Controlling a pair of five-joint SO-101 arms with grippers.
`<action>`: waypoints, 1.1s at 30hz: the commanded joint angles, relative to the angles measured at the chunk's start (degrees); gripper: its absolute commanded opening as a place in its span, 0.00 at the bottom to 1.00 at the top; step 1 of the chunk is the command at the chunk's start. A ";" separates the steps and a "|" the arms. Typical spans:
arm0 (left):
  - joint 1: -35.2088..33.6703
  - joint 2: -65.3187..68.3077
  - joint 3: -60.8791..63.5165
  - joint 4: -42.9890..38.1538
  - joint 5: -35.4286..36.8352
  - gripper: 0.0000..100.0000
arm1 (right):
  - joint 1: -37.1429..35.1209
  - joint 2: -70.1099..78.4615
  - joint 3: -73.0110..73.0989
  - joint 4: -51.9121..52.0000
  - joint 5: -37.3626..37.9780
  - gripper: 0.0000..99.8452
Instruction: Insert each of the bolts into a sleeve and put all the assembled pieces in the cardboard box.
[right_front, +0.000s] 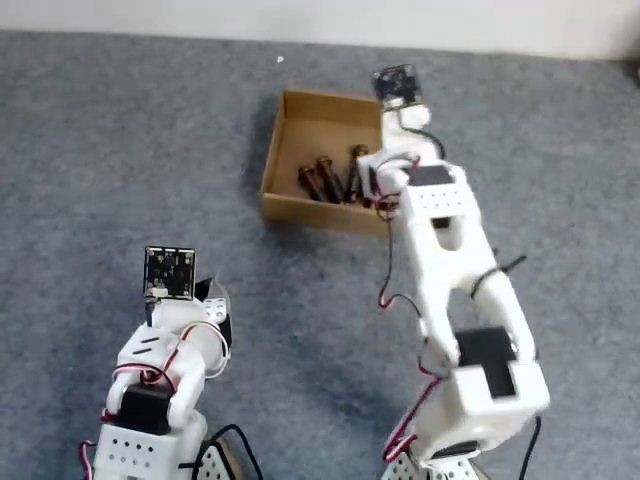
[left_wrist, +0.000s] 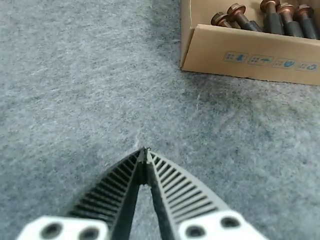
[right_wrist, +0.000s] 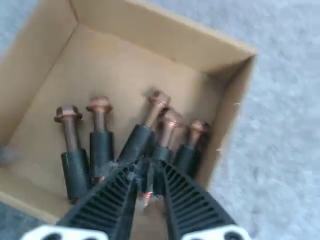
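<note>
— Where do the bolts lie from the jaws?

— Straight beneath them. The right gripper (right_wrist: 147, 172) hangs inside the cardboard box (right_front: 320, 213), just above the assembled pieces (right_wrist: 101, 145). There are five, each a copper bolt in a dark sleeve. From the high view they lie roughly side by side against the box's near wall, with their long axes running away from the arms and their heads toward the far wall. One leaning piece (right_wrist: 142, 132) is angled and seems to rest partly across its neighbour.

— And the jaws themselves?

— They are shut at the tips, and a sleeve and a bolt's copper end are visible through the gap behind them. They look to hold nothing, though it cannot be told whether a pad brushes a sleeve.

— Which arm is nearer?

— The right one by far, since it is stretched out over the box. The left gripper (left_wrist: 145, 152) sits back near its base, well apart from the box, with its tips meeting over the grey carpet (right_front: 120, 130).

— So what does the next move turn on?

— Probably a straight lift out of the box. The gap is in line with the pieces, so a sideways pull could drag the leaning one. With five pieces boxed, the task looks close to done.
</note>
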 joint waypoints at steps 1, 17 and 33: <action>-0.48 -0.13 1.10 0.18 -0.79 0.01 | 1.63 -11.91 4.09 1.45 0.09 0.00; -0.48 -0.13 1.10 0.09 -0.70 0.01 | 1.63 -56.31 44.26 1.27 0.00 0.00; -4.09 -0.22 1.10 0.18 -9.41 0.01 | 3.56 -86.55 70.73 1.36 -9.58 0.00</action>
